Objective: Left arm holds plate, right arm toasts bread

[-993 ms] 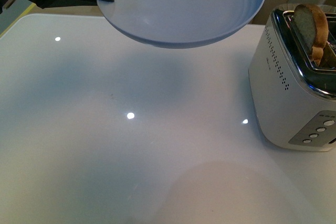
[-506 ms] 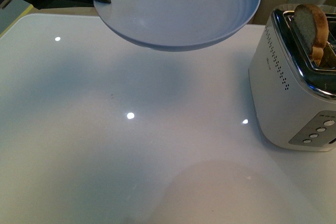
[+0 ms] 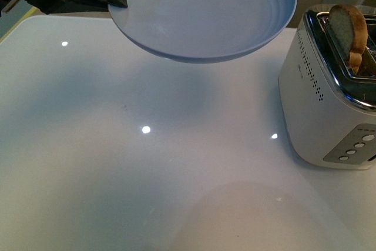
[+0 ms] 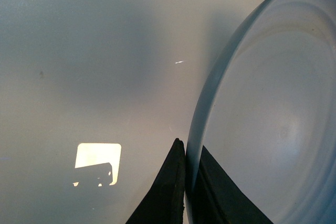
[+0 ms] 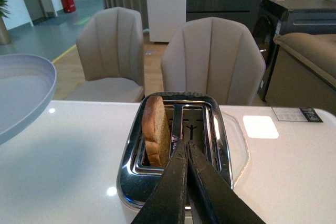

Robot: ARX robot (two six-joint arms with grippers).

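Over the bench's far edge, the plate (image 3: 205, 16), clamped in the left gripper (image 4: 185, 156), has dipped slightly, awaiting the bread (image 3: 348, 27); right gripper (image 5: 187, 148) closed, empty.

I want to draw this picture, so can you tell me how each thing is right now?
Plate: empty, held up in the air above the table.
Left fingers: shut on the plate's rim.
Bread: standing upright in one toaster slot, top sticking out.
Toaster: sitting on the table, other slot empty.
Right fingers: shut together, holding nothing, above the toaster.
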